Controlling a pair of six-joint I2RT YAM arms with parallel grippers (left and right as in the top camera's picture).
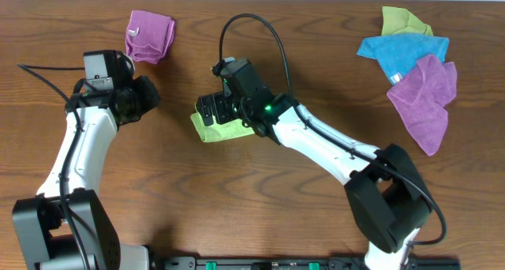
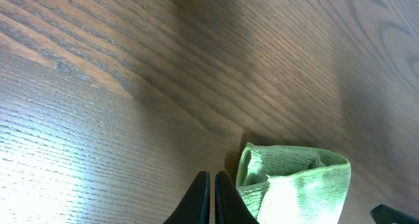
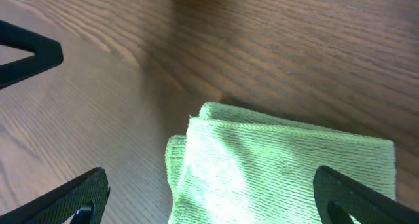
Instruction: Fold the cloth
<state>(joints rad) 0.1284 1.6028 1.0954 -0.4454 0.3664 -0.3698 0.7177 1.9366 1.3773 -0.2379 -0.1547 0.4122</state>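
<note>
The cloth point(image 3: 281, 165), lime-green looped microfibre, lies folded into a soft, thick oblong under the right gripper point(image 1: 210, 110), whose black jaws stand spread wide above it, grasping nothing. Its long axis runs side to side across the table point(image 1: 316, 57), with layered edges showing at the end nearer the left arm. The left gripper point(image 2: 213, 185), jaws pressed together and empty, hovers just beside that end over dark wood grain. A folded purple cloth point(image 1: 150, 35) lies well apart.

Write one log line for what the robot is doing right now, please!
cloth: lime-green microfibre cloth folded small on wooden table | right jaws: open over it | left jaws: shut, apart
</note>
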